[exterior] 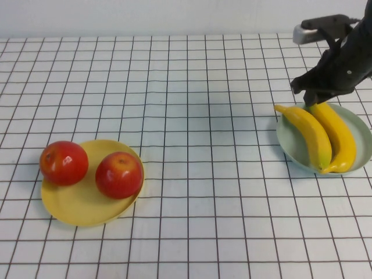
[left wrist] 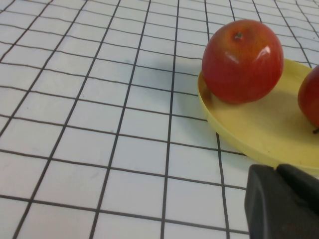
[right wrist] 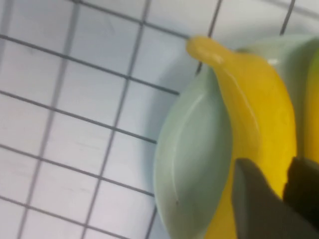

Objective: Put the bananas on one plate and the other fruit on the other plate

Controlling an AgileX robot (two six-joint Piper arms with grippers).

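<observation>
Two yellow bananas (exterior: 308, 135) (exterior: 340, 136) lie side by side on the mint-green plate (exterior: 290, 146) at the right. Two red apples (exterior: 64, 163) (exterior: 119, 174) sit on the yellow plate (exterior: 81, 203) at the left. My right gripper (exterior: 311, 93) hovers over the far ends of the bananas. In the right wrist view it (right wrist: 273, 167) is open just above one banana (right wrist: 254, 109) on the plate (right wrist: 192, 149) and holds nothing. My left gripper (left wrist: 276, 169) is shut and empty, low beside the yellow plate (left wrist: 259, 134), near one apple (left wrist: 241, 60). It is out of the high view.
The white tablecloth with a black grid (exterior: 203, 128) spans the wide space between the two plates. The right arm's dark body (exterior: 343, 58) rises at the far right.
</observation>
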